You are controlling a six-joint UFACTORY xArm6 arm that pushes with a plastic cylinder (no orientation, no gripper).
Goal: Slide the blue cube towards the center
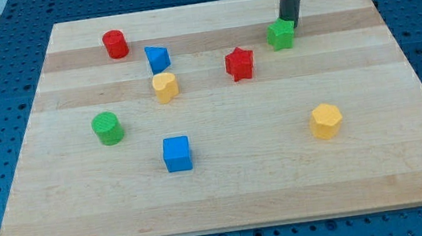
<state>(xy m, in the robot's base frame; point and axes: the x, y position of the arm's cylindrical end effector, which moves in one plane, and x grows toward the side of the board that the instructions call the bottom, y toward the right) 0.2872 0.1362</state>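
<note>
The blue cube (177,153) lies on the wooden board (229,200) in the lower left part of the view, below the board's middle. My tip (290,21) stands at the view's top right, touching or just behind the green star-shaped block (281,35). It is far from the blue cube, up and to the right of it.
A red cylinder (115,44) and a blue triangular block (158,58) lie at the upper left. A yellow block (164,86) sits below the triangle. A green cylinder (107,128) is at left. A red star (240,64) is near centre-top. A yellow hexagonal block (326,121) is at right.
</note>
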